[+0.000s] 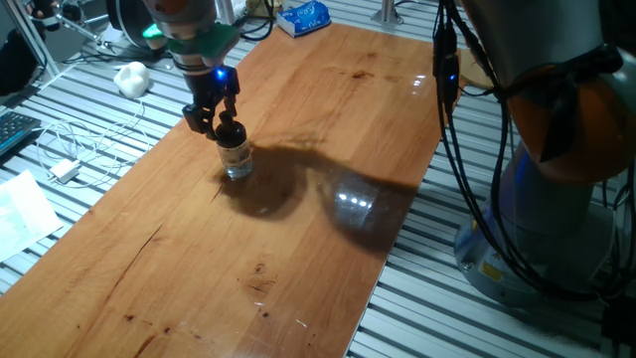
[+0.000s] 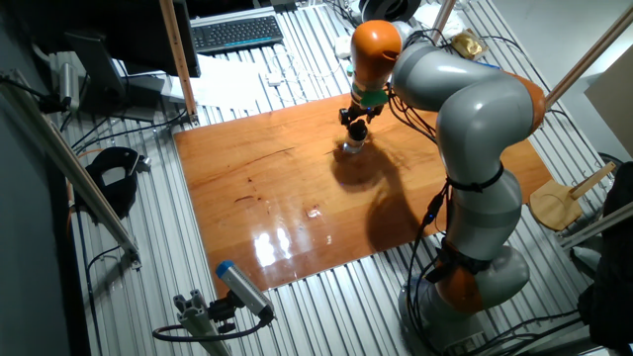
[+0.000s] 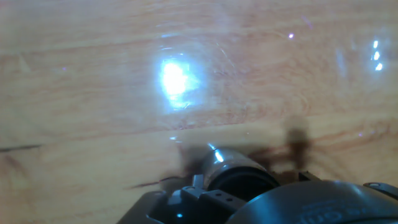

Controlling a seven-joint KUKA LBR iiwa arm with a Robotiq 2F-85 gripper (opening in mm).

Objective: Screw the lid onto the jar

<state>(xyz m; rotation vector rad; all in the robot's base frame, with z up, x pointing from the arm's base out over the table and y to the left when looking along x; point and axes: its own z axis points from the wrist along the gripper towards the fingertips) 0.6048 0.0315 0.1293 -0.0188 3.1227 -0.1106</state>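
Note:
The clear glass jar (image 1: 238, 164) stands upright on the wooden table (image 1: 298, 229) near its far left side. The black lid (image 1: 231, 133) sits on top of the jar. My gripper (image 1: 217, 117) is directly above, with its black fingers open over the lid's top. The other fixed view shows the same stack: gripper (image 2: 356, 121), lid (image 2: 354, 136), jar (image 2: 352, 149). In the hand view the lid (image 3: 239, 173) shows as a dark rounded shape at the bottom edge. There the jar's glass shows just beyond it.
A white lumpy object (image 1: 131, 78) and white cables (image 1: 70, 149) lie on the slatted bench left of the table. A blue packet (image 1: 303, 17) lies beyond the far edge. The robot's base (image 1: 556, 199) stands at the right. A keyboard (image 2: 235, 33) lies behind.

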